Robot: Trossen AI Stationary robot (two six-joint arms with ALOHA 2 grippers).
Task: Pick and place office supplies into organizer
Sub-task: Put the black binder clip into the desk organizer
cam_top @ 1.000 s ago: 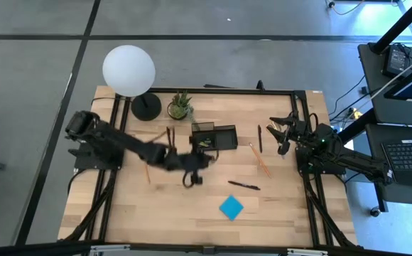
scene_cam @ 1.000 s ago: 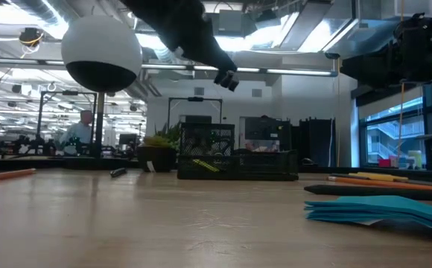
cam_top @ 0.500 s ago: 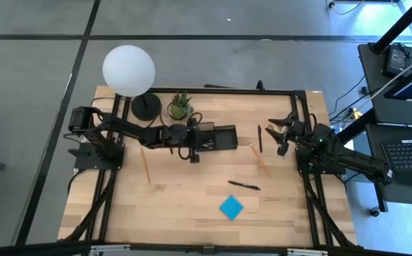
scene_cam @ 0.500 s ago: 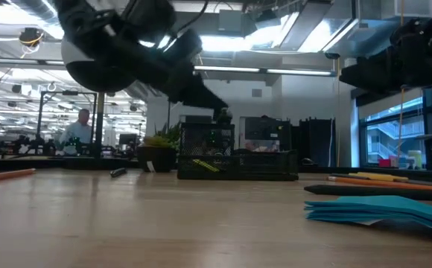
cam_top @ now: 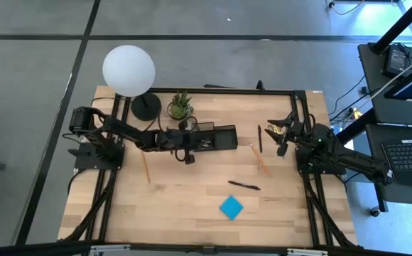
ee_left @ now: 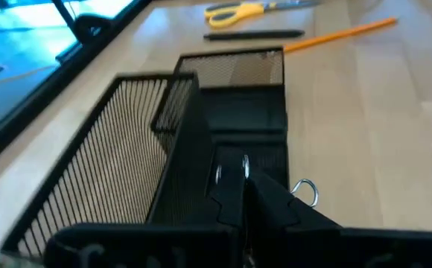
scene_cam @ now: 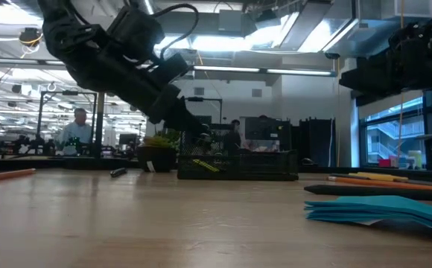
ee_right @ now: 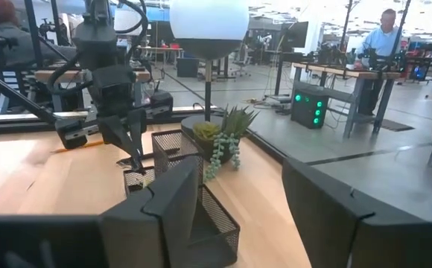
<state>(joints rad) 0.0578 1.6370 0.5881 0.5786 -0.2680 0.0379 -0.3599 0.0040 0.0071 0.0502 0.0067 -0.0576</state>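
Observation:
My left gripper (cam_top: 192,144) hangs over the left end of the black mesh organizer (cam_top: 217,137) and is shut on a small black clip (ee_left: 234,195). In the low view it slants down to the organizer's tall compartment (scene_cam: 201,134). My right gripper (cam_top: 280,136) waits open near the table's right edge, beside the yellow-handled scissors (cam_top: 273,126). Flat on the table lie a black pen (cam_top: 259,138), an orange pencil (cam_top: 260,161), a second black pen (cam_top: 244,185), the blue sticky-note pad (cam_top: 231,207) and another orange pencil (cam_top: 145,166). My left gripper pinches the black clip's body (ee_left: 238,205) between its two fingers, coming slanting from above and the table's left. The clip's silver wire loops (ee_left: 305,192) stick out past the fingertips. It is lifted clear, above the organizer's low compartment (ee_left: 249,123).
A lamp with a round black base (cam_top: 146,107) and white globe (cam_top: 128,69) stands at the far left, with a small potted plant (cam_top: 180,105) beside it, just behind the organizer. People sit in the room beyond the table.
My left gripper has moved from the table's middle toward the far edge, to the organizer's left end, and has come down from high above to just over its compartments, staying shut. The right arm has kept still.

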